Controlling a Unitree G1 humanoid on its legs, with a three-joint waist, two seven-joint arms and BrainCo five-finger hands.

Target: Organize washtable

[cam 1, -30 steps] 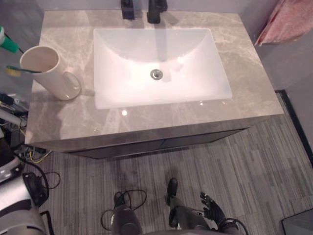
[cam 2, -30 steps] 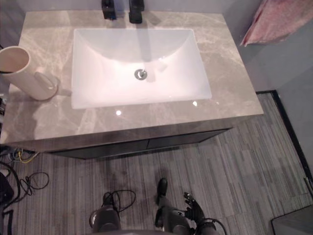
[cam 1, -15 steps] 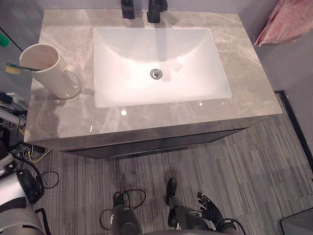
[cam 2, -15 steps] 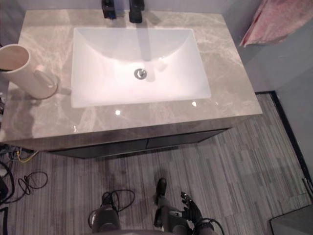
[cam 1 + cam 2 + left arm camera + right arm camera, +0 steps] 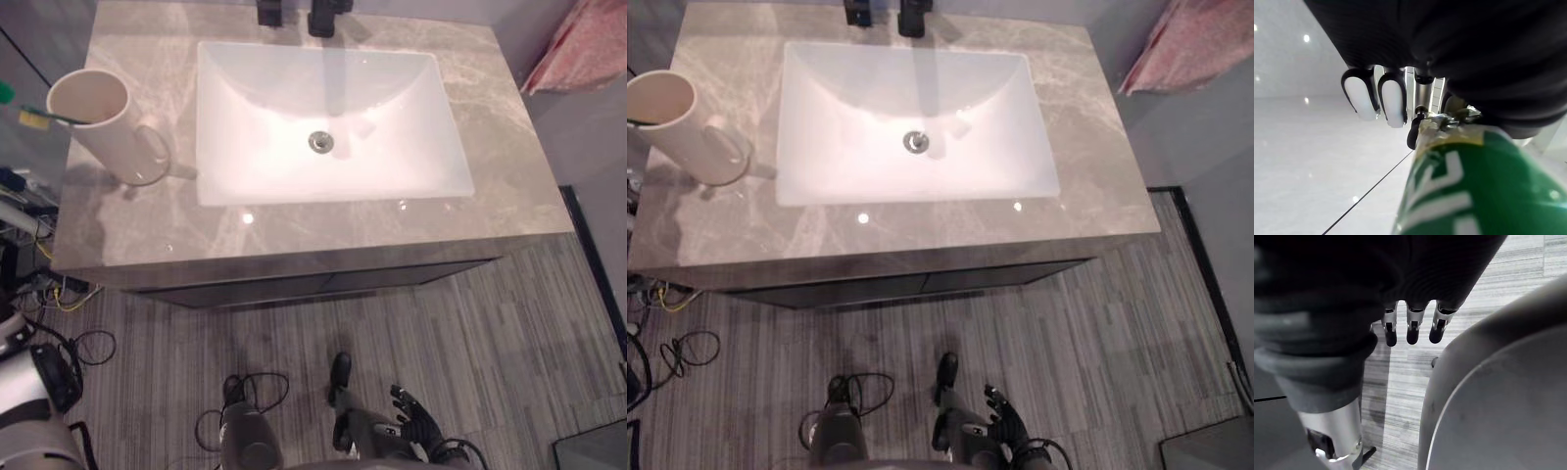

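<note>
Off the desk's (image 5: pixel 294 240) left edge, out past the cup, the green tube (image 5: pixel 1474 191) sits in the left robot hand (image 5: pixel 1393 100), whose fingers curl down over its far end and grip it. Its long axis runs along the hand, from under the wrist cover out toward the fingertips. From the head views a green sliver of it shows at the left border, too little to tell its heading over the desk. A second ago more of that green end showed there. The whole view has shifted since, which is the camera's move. The cream cup (image 5: pixel 103 132) stands where it stood, left of the white sink (image 5: pixel 333 88), with a toothbrush (image 5: pixel 37 117) leaning out leftward. The right robot hand (image 5: pixel 416 429) hangs low over the floor, fingers loosely straight and empty.
</note>
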